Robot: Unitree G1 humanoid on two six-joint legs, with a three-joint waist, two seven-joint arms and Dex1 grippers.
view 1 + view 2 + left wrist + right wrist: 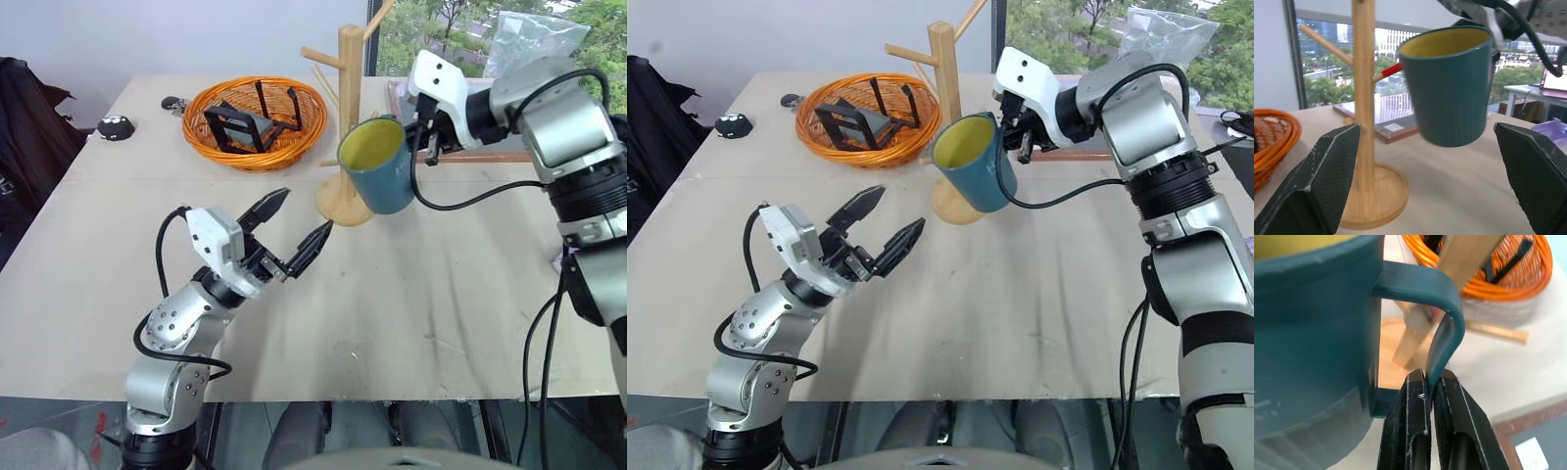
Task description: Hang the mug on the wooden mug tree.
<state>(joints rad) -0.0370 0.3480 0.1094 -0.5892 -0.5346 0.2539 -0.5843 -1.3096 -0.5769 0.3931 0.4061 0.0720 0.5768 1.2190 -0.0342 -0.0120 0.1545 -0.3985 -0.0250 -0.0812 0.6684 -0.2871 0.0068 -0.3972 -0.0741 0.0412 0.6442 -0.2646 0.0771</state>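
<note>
Right gripper (pixel 1431 382) pinched tight on the handle of the mug (pixel 380 162), holding it up off the bench (pixel 411 313), tilted, yellow inside showing, just in front of the mug tree (pixel 348 59) toward the far edge. Left gripper (pixel 299 223) spread wide and empty, hovering over the bench's middle nearer the front edge. Orange basket (pixel 257 119) beside the tree, near the far edge.
</note>
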